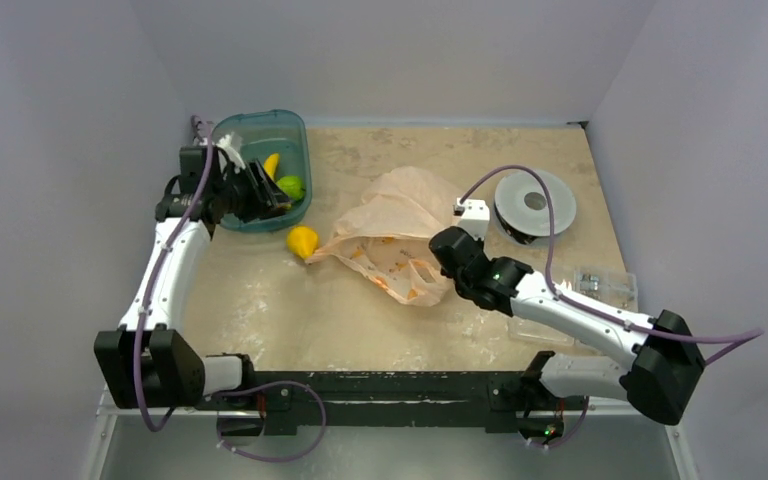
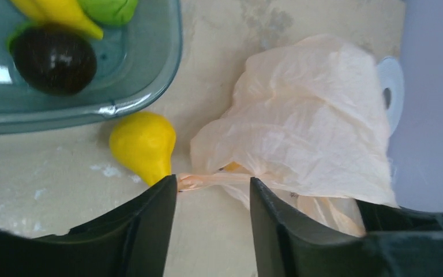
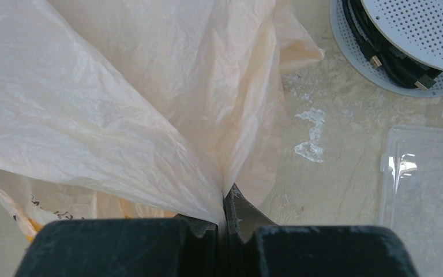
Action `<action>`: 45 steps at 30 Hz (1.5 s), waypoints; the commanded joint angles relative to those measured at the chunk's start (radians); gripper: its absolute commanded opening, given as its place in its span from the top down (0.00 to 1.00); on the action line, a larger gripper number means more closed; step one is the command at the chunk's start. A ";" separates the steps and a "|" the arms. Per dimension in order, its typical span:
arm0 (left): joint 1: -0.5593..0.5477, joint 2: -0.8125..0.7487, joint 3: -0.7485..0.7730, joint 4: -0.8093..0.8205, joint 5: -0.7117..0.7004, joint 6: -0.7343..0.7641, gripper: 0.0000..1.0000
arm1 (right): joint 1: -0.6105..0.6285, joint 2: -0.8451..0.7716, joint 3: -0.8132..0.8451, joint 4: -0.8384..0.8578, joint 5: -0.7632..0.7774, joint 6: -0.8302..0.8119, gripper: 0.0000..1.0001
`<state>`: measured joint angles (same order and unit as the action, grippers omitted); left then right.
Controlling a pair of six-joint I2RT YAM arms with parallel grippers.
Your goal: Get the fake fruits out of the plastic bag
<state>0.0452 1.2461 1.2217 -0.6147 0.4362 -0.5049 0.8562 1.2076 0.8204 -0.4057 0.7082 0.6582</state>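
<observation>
Jaws of your right gripper (image 3: 225, 205) pinch the plastic bag (image 3: 121, 104). Your left gripper (image 2: 213, 183) gapes empty; a yellow pear (image 2: 143, 144) lies at the bag's nine o'clock.

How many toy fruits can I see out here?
4: a banana, a green one and a dark one in the teal tub, a yellow pear on the table beside it. The bag may hide more.

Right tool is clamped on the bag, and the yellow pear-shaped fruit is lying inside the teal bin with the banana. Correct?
Not quite. The yellow pear-shaped fruit lies on the table outside the teal bin, between it and the bag, as the left wrist view shows. The banana is in the bin, and the right tool is clamped on the bag.
</observation>
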 commanded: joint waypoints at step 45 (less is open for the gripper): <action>-0.228 0.026 -0.500 0.528 -0.243 -0.415 1.00 | -0.003 -0.220 -0.109 0.004 -0.077 -0.020 1.00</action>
<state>-0.1646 1.4353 0.7193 -0.1303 0.2092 -1.0252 0.8562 0.9714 0.7113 -0.4404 0.6498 0.6464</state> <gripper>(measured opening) 0.664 0.005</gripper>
